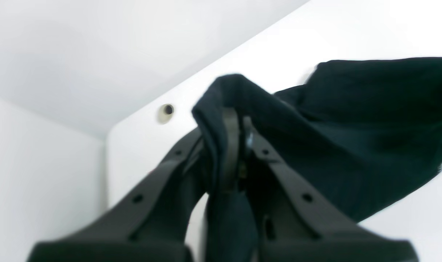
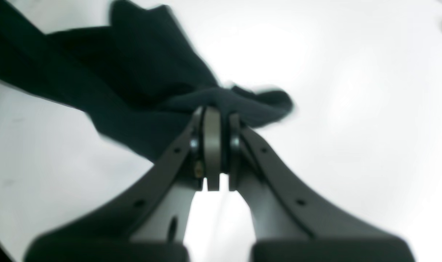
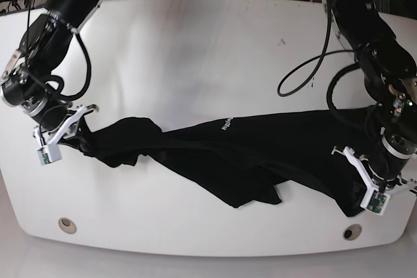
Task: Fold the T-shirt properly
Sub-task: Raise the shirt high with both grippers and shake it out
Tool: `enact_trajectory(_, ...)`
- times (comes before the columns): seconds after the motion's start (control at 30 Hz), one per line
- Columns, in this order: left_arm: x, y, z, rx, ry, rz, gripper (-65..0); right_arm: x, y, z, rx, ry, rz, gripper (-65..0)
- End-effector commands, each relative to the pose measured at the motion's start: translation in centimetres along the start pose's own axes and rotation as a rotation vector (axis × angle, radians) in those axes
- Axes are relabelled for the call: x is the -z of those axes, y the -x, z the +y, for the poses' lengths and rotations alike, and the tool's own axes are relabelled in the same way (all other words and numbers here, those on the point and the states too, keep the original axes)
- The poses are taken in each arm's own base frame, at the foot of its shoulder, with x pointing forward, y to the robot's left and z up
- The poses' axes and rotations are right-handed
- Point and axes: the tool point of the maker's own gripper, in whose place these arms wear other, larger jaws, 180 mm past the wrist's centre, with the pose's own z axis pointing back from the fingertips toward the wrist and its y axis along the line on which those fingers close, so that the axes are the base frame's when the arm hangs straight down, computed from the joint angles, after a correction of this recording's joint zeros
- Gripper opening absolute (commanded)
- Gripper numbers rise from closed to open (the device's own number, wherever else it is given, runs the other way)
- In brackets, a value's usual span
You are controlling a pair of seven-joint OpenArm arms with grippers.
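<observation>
Taking the T-shirt (image 3: 241, 151) as the landmark, it hangs stretched and rumpled in the air over the near half of the white table (image 3: 195, 43), bunched and twisted along its middle; at its left end in the base view the right gripper (image 3: 65, 131) has its jaws clamped on a gathered bit of the black cloth, seen pinched tight in its wrist view (image 2: 213, 116); at the shirt's other end the left gripper (image 3: 370, 190) is likewise closed on a fold of cloth (image 1: 232, 120), near the table hole (image 3: 352, 232) that lies just beyond that end. The step looks to be spreading the garment flat before any fold; to do it well, both grips should draw apart evenly, keeping the cloth over the table, so the middle twist opens without slipping from either pinch.
</observation>
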Motion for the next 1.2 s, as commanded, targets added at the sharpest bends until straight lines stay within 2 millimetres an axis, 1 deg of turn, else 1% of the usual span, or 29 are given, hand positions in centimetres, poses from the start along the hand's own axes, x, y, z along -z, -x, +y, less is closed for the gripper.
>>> enact_trajectory(0.0, -0.1, -3.8, 2.2, 0.028, -0.056, -0.092, -65.0, -0.4, -3.9, -1.7, -0.026, 0.008, -0.091, -65.0)
enact_trajectory(0.03, -0.1, -4.9, 2.4, 0.05, -0.065, -0.11, -65.0, -0.6, -4.8, -2.5, -0.033, 0.017, -0.101, -65.0)
enact_trajectory(0.13, -0.2, -7.0, 3.2, 0.084, -0.09, -0.144, -65.0, -1.5, -7.2, -4.1, -0.069, 0.052, -0.12, -65.0)
enact_trajectory(0.2, -0.7, -8.7, 5.0, 0.114, -0.138, -0.166, -65.0, -1.9, -9.6, -5.1, -0.088, 0.066, -0.151, -65.0)
enact_trajectory(0.23, -0.9, -9.3, 5.5, 0.12, -0.15, -0.178, -65.0, -1.7, -10.3, -5.2, -0.097, 0.062, -0.153, -65.0)
enact_trajectory(0.33, -1.3, -12.1, 6.1, 0.151, -0.165, -0.231, -65.0, -1.3, -13.4, -5.4, -0.152, 0.046, -0.158, -65.0)
enact_trajectory(0.43, -1.8, -14.0, 6.7, 0.169, -0.186, -0.269, -65.0, -1.5, -16.2, -5.6, -0.188, 0.046, -0.182, -65.0)
enact_trajectory(0.47, -2.1, -14.6, 7.0, 0.171, -0.195, -0.281, -65.0, -1.5, -16.7, -5.6, -0.192, 0.045, -0.188, -65.0)
enact_trajectory(0.57, -3.2, -16.9, 8.4, 0.177, -0.234, -0.333, -65.0, -1.9, -19.6, -5.6, -0.235, 0.048, -0.207, -65.0)
enact_trajectory(0.63, -4.2, -18.4, 9.7, 0.196, -0.276, -0.356, -65.0, -1.9, -21.8, -5.3, -0.274, 0.041, -0.209, -65.0)
enact_trajectory(0.67, -4.3, -18.8, 9.8, 0.203, -0.282, -0.361, -65.0, -2.1, -22.7, -5.2, -0.285, 0.041, -0.216, -65.0)
enact_trajectory(0.77, -5.3, -21.1, 10.7, 0.231, -0.321, -0.394, -65.0, -2.8, -25.6, -5.1, -0.32, 0.046, -0.239, -65.0)
enact_trajectory(0.87, -6.2, -22.8, 11.9, 0.226, -0.346, -0.425, -65.0, -3.8, -29.1, -3.9, -0.384, 0.049, -0.271, -65.0)
enact_trajectory(0.97, -6.7, -24.2, 13.2, 0.214, -0.36, -0.445, -65.0, -5.7, -31.6, -3.8, -0.445, 0.088, -0.29, -65.0)
enact_trajectory(1.0, -6.6, -24.4, 13.5, 0.206, -0.359, -0.445, -65.0, -5.9, -32.4, -3.3, -0.468, 0.09, -0.294, -65.0)
enact_trajectory(1.07, -6.6, -24.9, 14.1, 0.196, -0.356, -0.447, -65.0, -6.4, -33.5, -2.5, -0.513, 0.098, -0.294, -65.0)
enact_trajectory(1.1, -6.6, -24.7, 14.5, 0.197, -0.362, -0.438, -65.0, -6.5, -33.9, -2.1, -0.53, 0.101, -0.291, -65.0)
enact_trajectory(1.17, -6.7, -24.3, 15.0, 0.202, -0.37, -0.424, -65.0, -7.0, -33.9, -2.6, -0.534, 0.118, -0.286, -65.0)
